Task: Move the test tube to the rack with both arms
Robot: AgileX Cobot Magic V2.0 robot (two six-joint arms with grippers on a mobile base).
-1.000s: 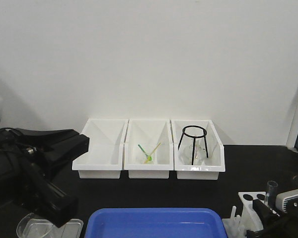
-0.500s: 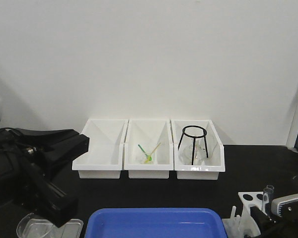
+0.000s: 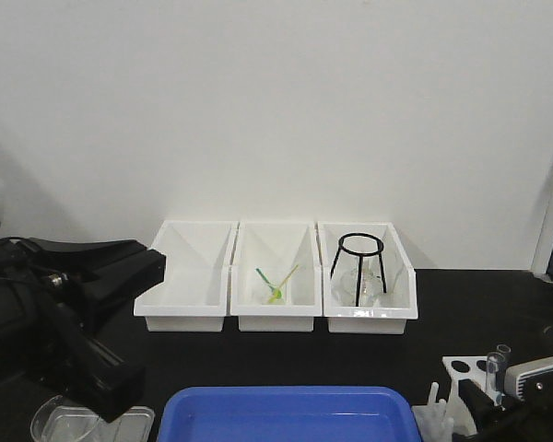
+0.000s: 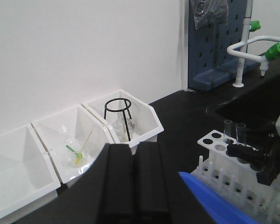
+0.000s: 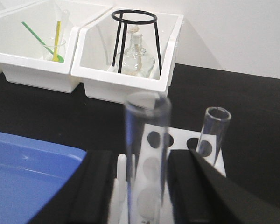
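**Tube plumb over the rack, right arm nearer**

The right pincer (image 5: 147, 196) is clamping the test tube (image 5: 147, 135) upright, long axis vertical, over the holes of the rack (image 5: 181, 135), so the way in looks straight down. The left pincer (image 4: 136, 182) is sitting clenched and empty, well apart.

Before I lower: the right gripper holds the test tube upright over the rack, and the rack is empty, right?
Not empty. The right gripper holds the test tube upright over the rack, but a second tube already stands in it, as the right wrist view shows.
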